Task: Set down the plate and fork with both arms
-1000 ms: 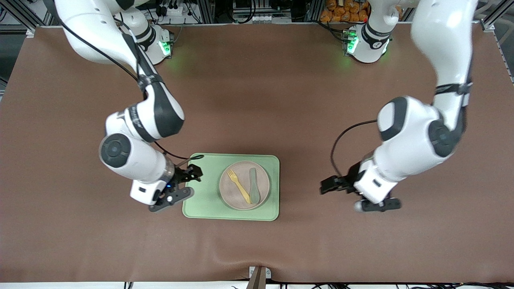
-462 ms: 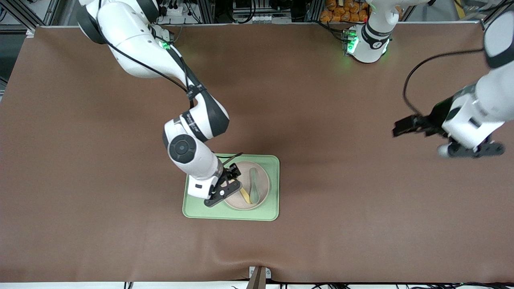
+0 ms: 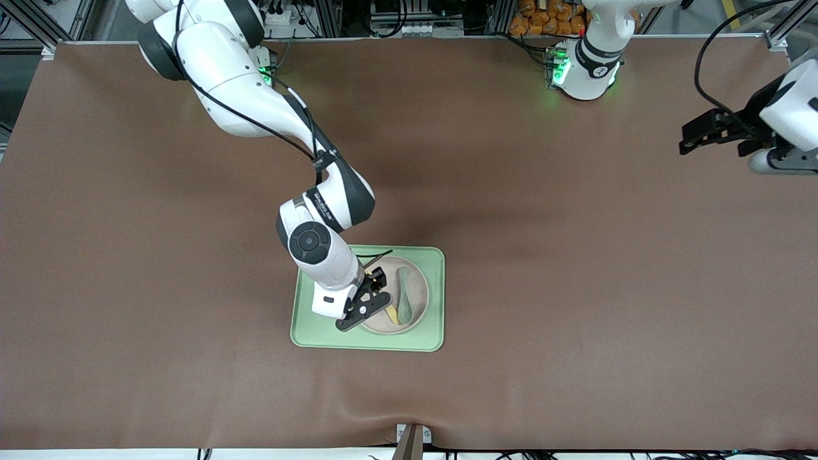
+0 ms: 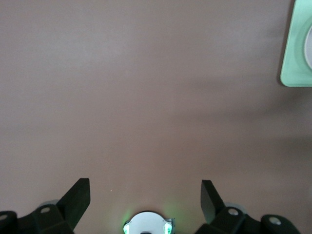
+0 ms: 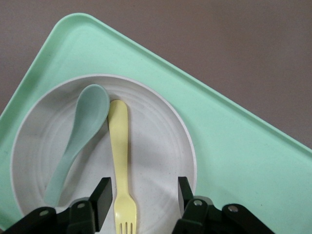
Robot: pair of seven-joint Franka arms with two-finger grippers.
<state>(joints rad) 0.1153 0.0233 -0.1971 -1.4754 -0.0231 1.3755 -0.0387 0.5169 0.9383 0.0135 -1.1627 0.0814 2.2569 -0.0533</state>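
The cream plate [image 3: 418, 305] [image 5: 161, 146] lies on the light-green tray [image 3: 319, 332] [image 5: 234, 146]. On the plate the pale-yellow fork [image 3: 390, 313] [image 5: 120, 156] rests beside a grey-green spoon [image 3: 404, 292] [image 5: 80, 136]. My right gripper [image 3: 376, 292] [image 5: 143, 200] hangs low over the plate and is open. The fork's tined end lies between its fingers [image 5: 102, 197], close to one and clear of both. My left gripper [image 3: 693, 137] [image 4: 145, 195] is open and empty, up over bare table at the left arm's end.
Brown cloth covers the table [image 3: 575, 287]. The left arm's base [image 3: 585, 67] [image 4: 146, 225] and the right arm's base [image 3: 259, 70] glow green along the robots' edge. A corner of the tray [image 4: 297, 53] shows in the left wrist view.
My right arm has swung from beside the tray to over the plate, and its jaws have narrowed around the fork. My left arm has drawn away toward its own end of the table.
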